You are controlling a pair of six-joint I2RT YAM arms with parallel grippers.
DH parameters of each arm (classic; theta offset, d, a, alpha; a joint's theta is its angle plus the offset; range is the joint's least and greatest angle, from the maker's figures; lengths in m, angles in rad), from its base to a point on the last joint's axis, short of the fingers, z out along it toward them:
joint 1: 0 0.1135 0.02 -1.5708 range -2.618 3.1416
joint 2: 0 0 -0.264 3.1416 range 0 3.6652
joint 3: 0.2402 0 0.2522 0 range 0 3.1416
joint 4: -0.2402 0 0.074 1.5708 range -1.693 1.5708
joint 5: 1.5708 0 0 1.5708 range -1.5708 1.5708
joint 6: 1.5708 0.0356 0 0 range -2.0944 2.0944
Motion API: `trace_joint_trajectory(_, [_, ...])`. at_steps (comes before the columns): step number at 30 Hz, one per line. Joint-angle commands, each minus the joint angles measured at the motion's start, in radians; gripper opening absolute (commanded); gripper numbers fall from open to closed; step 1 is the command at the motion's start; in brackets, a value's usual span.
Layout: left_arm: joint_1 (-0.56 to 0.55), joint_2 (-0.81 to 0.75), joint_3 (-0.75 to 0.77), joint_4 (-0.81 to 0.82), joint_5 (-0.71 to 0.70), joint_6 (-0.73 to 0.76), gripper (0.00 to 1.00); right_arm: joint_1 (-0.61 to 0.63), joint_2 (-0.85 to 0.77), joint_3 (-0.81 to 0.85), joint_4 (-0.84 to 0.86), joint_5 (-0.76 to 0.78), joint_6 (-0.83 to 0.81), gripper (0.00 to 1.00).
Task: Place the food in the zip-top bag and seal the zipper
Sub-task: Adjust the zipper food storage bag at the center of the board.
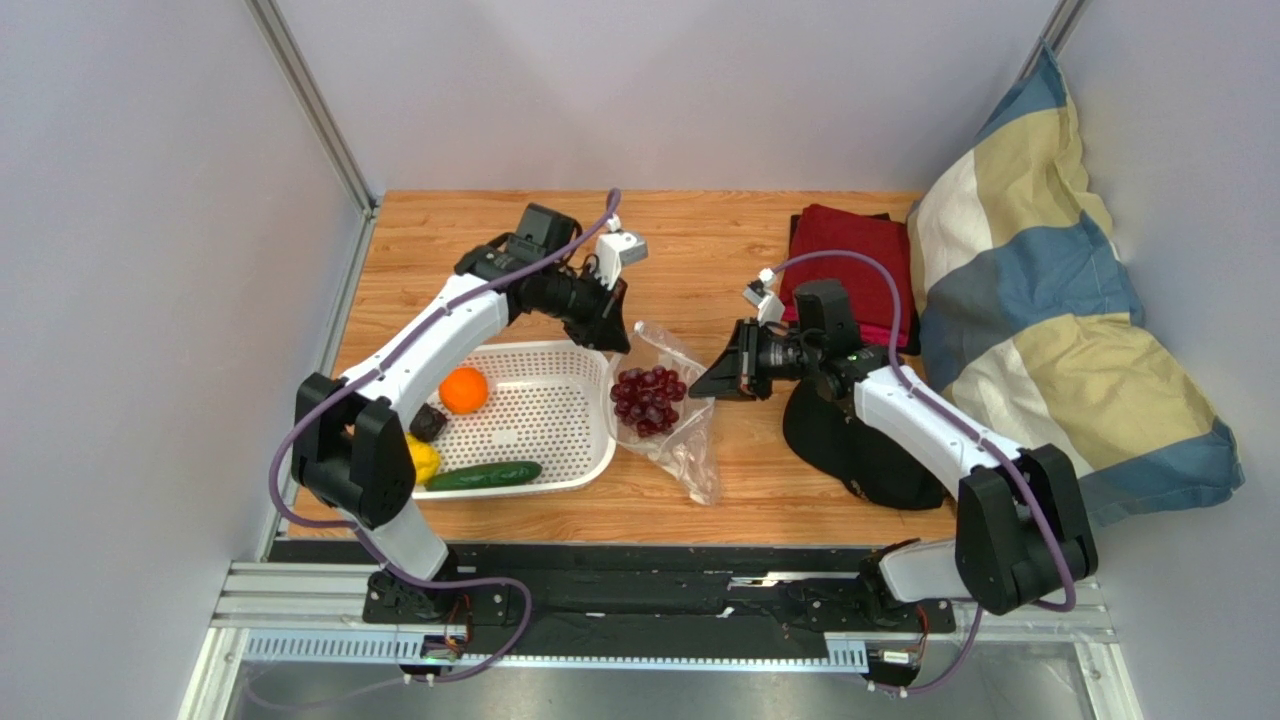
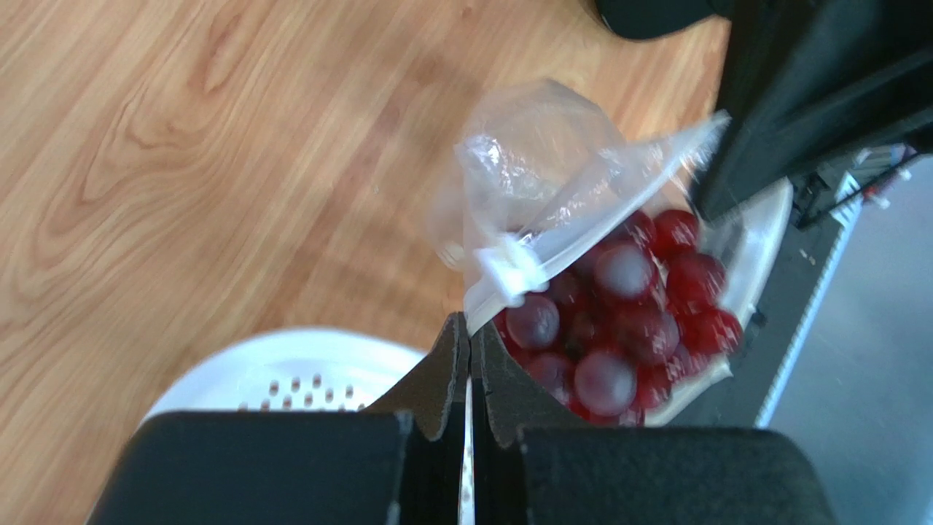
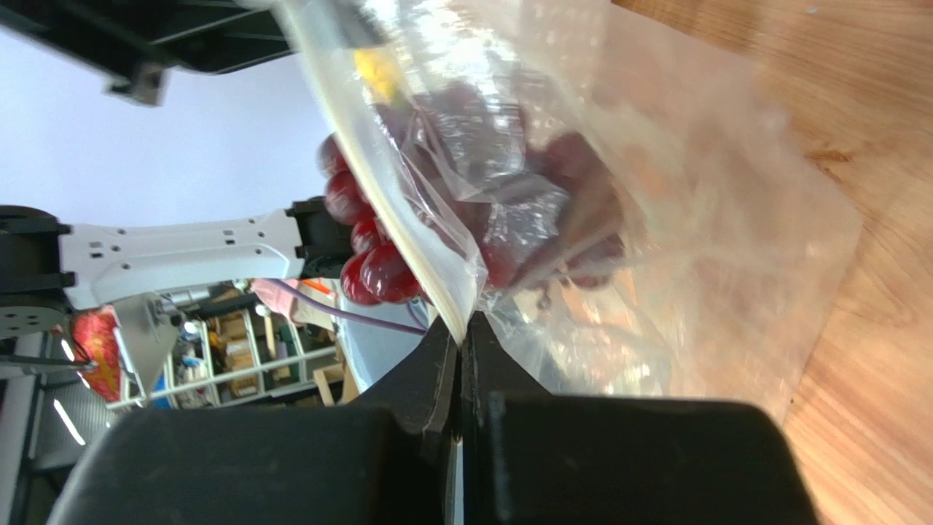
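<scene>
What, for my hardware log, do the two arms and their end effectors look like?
The left arm and right arm have white tubular links between bulky black joints, each trailed by a purple cable in loose loops. The left end effector and right end effector are matte black, with two blocky fingers tapering to notched tips.

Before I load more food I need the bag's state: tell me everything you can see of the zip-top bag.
The zip-top bag is clear, crinkly plastic, its lower end resting on the wooden table just right of the white basket. The left gripper and right gripper each pinch its mouth edge, jaws shut. The grape bunch shows through the plastic.
</scene>
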Motion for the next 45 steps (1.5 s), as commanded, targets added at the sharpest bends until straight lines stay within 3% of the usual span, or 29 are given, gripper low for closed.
trace_joint_trajectory(1, [0.0,-0.012,0.242,-0.385,-0.084,0.1,0.0,-0.035,-0.072,0.072,-0.118,-0.069,-0.023,0.0])
trace_joint_trajectory(5, [-0.002,0.048,0.432,-0.727,-0.104,0.127,0.0,-0.028,-0.066,0.113,-0.221,-0.063,-0.076,0.0])
trace_joint_trajectory(11, [-0.014,0.023,0.566,-0.877,-0.063,0.11,0.0,-0.021,-0.072,0.219,-0.376,-0.035,-0.168,0.02])
trace_joint_trajectory(13, [-0.025,0.002,0.56,-0.872,-0.054,0.101,0.0,-0.001,-0.106,0.273,-0.448,0.051,-0.217,0.07])
trace_joint_trajectory(18, [-0.039,-0.057,0.445,-0.791,-0.039,0.053,0.0,0.047,-0.134,0.288,-0.5,0.242,-0.297,0.09])
trace_joint_trajectory(22, [-0.039,-0.037,0.425,-0.792,0.043,0.045,0.0,0.085,-0.114,0.291,-0.503,0.296,-0.339,0.34])
trace_joint_trajectory(32, [-0.039,-0.026,0.431,-0.777,0.034,0.035,0.0,0.117,-0.101,0.349,-0.569,0.46,-0.448,0.34])
trace_joint_trajectory(35, [-0.039,-0.023,0.435,-0.765,0.025,0.029,0.0,0.123,-0.127,0.366,-0.58,0.479,-0.463,0.42])
trace_joint_trajectory(37, [-0.039,-0.018,0.442,-0.759,0.009,0.024,0.0,0.13,-0.141,0.372,-0.59,0.479,-0.472,0.53])
trace_joint_trajectory(42, [-0.039,0.002,0.475,-0.765,0.006,0.024,0.0,0.145,-0.164,0.383,-0.603,0.499,-0.497,0.52])
trace_joint_trajectory(45, [-0.039,0.006,0.486,-0.765,0.006,0.022,0.0,0.156,-0.163,0.391,-0.597,0.493,-0.515,0.44])
